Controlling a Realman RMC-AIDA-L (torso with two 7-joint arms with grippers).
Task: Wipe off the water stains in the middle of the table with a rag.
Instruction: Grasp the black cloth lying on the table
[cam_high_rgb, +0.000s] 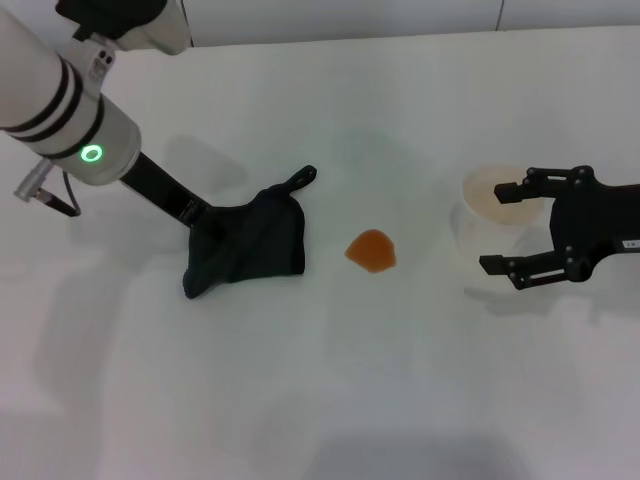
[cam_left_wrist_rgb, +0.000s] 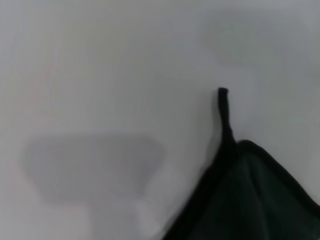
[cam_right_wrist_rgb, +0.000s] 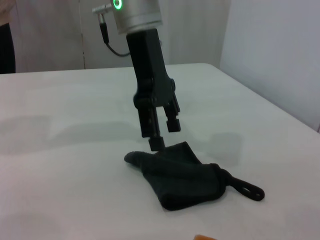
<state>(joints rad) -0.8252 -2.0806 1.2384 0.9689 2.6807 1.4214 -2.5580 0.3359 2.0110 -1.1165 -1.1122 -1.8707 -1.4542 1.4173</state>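
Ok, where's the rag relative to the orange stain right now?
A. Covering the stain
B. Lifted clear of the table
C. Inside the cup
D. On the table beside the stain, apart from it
D: the rag lies bunched on the table, with bare white surface between it and the stain.

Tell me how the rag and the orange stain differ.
The rag is black, soft and bunched into folds with a loop at one corner; the water stains are one flat, orange, translucent blot. The rag is much larger than the blot. The left hand is right at the rag; nothing touches the blot. Both lie on the white table, apart.
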